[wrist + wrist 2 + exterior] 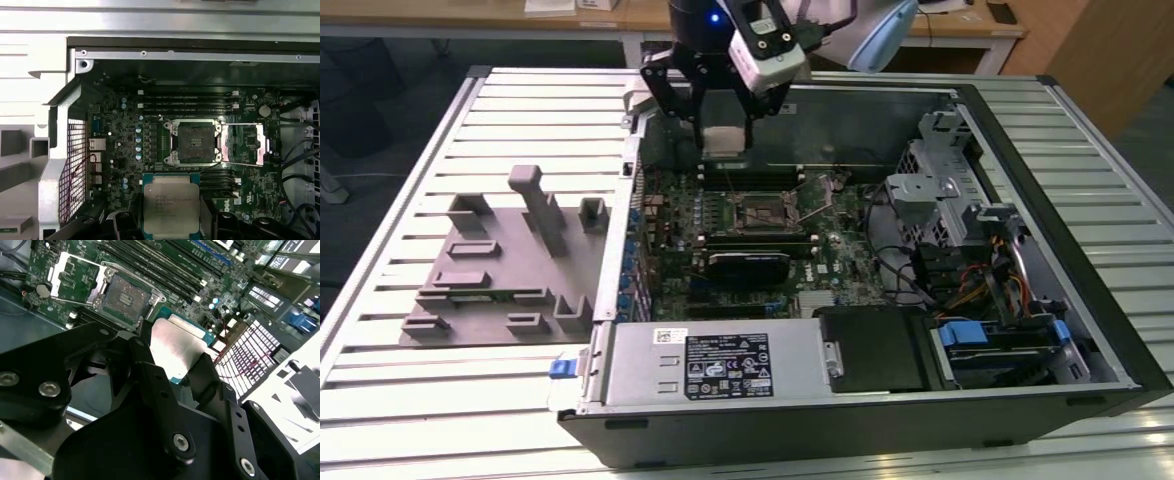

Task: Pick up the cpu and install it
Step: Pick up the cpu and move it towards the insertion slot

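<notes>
Holding the cpu [171, 210] by two opposite edges, the arm's [707, 40] jaws hang over an open computer case [854, 430].

In both wrist views the cpu sits clamped between the jaws, its silvery plate showing, above the motherboard [125, 150] and just beside the open socket [195, 142], apart from it; the socket's metal frame [245, 145] is folded back to one side; memory slots [187, 102] run along the socket's far side; in the exterior view the case lies on a slatted bench [400, 400], with a grey tray [494, 270] beside it on the exterior view's left.
</notes>
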`<act>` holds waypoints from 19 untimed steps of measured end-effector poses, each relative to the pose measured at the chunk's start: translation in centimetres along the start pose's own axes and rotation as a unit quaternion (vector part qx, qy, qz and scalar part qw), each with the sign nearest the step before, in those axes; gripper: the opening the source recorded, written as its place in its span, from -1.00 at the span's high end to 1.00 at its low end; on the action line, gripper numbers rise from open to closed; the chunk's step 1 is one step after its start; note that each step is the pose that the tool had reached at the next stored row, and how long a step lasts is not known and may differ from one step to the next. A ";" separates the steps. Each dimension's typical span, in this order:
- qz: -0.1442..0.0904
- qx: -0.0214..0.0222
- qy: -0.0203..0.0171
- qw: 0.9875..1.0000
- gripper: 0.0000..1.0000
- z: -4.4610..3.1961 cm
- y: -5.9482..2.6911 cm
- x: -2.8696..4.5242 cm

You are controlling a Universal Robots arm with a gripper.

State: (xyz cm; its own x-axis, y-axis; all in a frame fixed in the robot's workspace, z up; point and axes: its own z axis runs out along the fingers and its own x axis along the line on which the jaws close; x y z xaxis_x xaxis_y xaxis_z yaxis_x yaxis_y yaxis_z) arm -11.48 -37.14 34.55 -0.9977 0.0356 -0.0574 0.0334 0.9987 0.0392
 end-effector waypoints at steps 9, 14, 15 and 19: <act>0.000 0.000 0.000 1.000 -0.08 1.24 0.00 -0.93; 0.000 0.000 0.000 1.000 -0.08 1.89 0.00 -1.43; 0.000 0.000 0.000 1.000 -0.08 2.06 0.00 -1.54; 0.000 0.001 0.001 1.000 -0.08 2.79 0.02 -1.89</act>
State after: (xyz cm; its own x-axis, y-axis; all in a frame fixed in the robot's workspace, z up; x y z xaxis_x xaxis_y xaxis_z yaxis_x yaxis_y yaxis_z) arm -9.44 -37.08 31.87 -0.9978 0.0355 -0.0563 0.0334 0.9987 0.0378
